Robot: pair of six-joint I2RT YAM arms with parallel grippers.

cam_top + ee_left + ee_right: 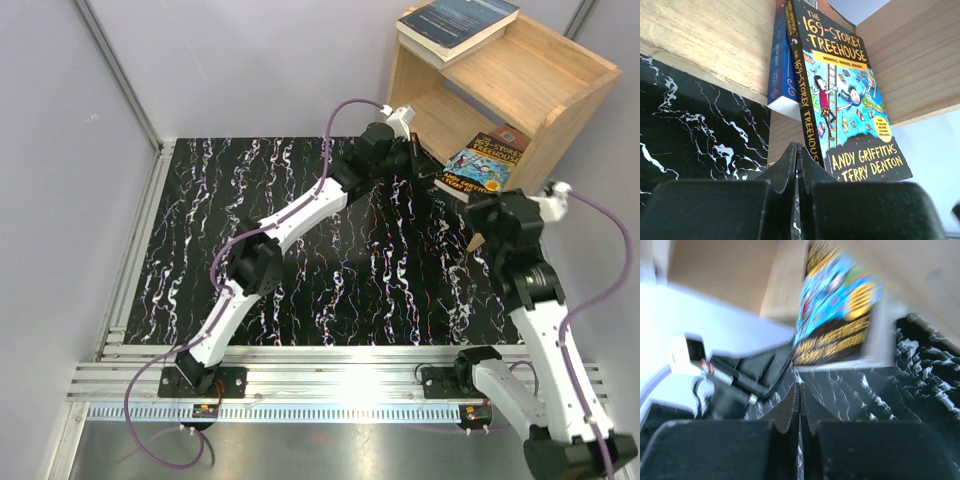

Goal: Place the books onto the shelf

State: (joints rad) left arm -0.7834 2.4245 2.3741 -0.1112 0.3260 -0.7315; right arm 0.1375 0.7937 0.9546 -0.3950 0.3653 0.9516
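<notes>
We judge Treehouse book (845, 100) light, stiff, glossy-slick; pinch near spine. Left end effector (797, 150), right end effector (799, 390): closed, empty.

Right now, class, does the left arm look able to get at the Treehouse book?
Probably yes: the left gripper is right beside the Treehouse book with nothing between them, though its jaws are shut and must open to grasp it.
</notes>
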